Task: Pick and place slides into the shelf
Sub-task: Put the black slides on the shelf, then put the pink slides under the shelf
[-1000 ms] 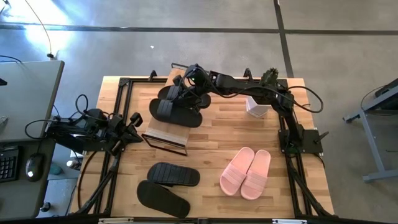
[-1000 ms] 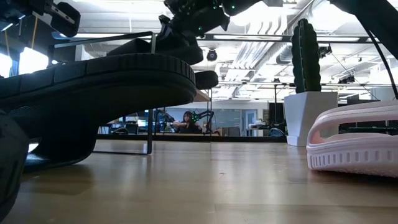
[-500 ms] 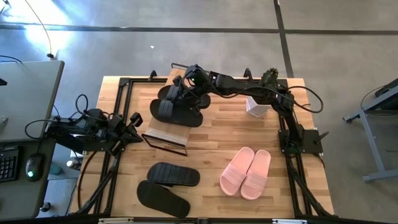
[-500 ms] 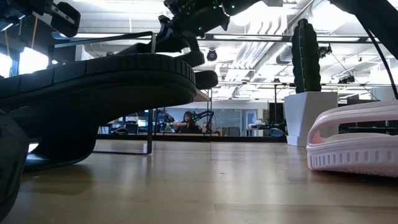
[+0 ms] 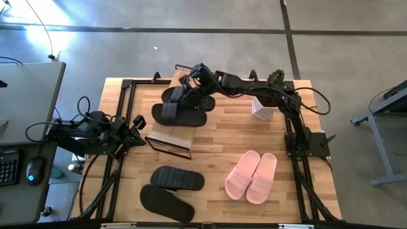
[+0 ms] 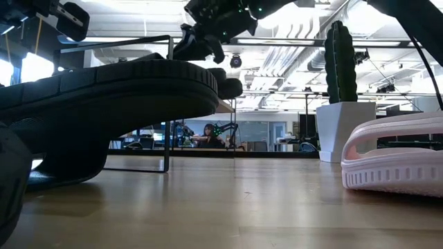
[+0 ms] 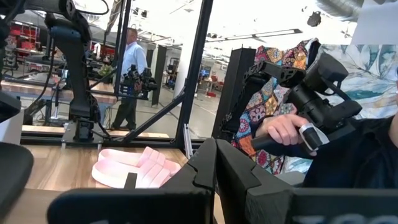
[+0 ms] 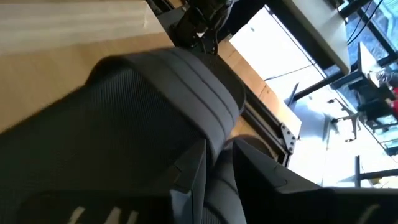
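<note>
Wooden table [image 5: 222,137]: right gripper [image 5: 193,89], fingers parted over black slide [image 5: 178,113] on shelf [image 5: 170,137]; lift clear straight. Left gripper [image 5: 137,132] shut.

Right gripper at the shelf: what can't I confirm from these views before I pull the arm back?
- Right gripper, high view: its own wrist covers the fingers, so any contact with the dark slides is unclear.
- Right wrist view: the strap fills the middle of the frame, hiding the shelf board under it.
- Low view: a near black slide blocks most of the shelf.
- Left gripper, high view: plain to see, shut.
</note>
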